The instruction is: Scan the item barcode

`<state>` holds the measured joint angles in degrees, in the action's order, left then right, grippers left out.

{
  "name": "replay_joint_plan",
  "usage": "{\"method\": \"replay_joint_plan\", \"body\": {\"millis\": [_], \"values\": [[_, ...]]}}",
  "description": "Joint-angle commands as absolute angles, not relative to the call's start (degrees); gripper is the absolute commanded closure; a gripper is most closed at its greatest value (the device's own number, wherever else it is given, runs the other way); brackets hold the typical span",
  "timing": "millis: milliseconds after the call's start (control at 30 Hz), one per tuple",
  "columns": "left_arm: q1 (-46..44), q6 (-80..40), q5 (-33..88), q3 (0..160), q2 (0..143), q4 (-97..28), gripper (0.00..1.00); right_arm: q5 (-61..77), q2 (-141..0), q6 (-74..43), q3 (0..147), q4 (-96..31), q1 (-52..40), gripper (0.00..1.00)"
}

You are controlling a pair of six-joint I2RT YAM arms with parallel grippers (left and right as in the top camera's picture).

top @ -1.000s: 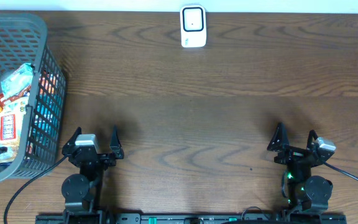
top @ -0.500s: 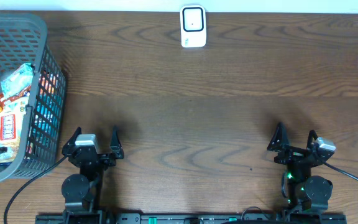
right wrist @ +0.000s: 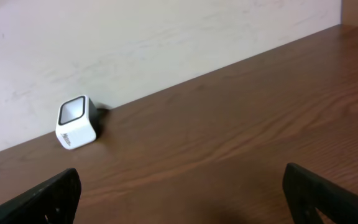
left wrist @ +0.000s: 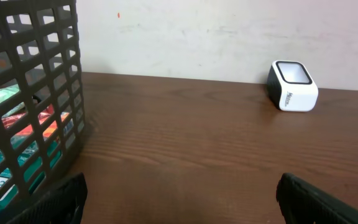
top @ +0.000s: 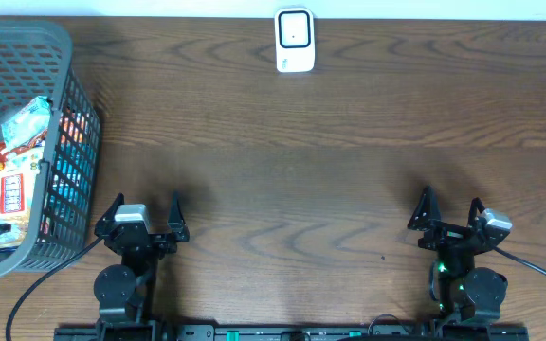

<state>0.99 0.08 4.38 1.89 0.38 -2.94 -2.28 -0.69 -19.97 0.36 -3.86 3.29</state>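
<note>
Counter (top: 349, 180): scanner (top: 295, 41) at far edge, basket (top: 60, 43) w/ snacks (top: 12, 161) on left, left end effector (top: 146, 202) + right end effector (top: 451, 199) open.

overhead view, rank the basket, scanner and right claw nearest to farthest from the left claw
From the left claw:
1. basket, close by on its left and a little farther back
2. scanner, on the far side, near the centre
3. right claw, straight across on the right, in the same near row
</note>
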Motion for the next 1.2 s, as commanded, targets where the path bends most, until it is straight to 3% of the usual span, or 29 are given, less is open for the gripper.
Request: {"method": "replay_joint_plan", "body": {"millis": [0, 933, 1167], "values": [[0.8, 0.8, 5.4, 0.3, 0.3, -3.7, 0.03, -2.7, -0.4, -20.1, 0.3, -4.1, 2.9, 0.01], [0.8, 0.8, 5.4, 0.3, 0.3, -3.5, 0.03, -2.7, -0.4, -20.1, 0.3, -4.1, 2.9, 0.01], [0.8, -8.5, 6.8, 0.5, 0.3, -3.8, 0.03, -2.7, -0.4, -20.1, 0.3, -4.1, 2.9, 0.01]]}}
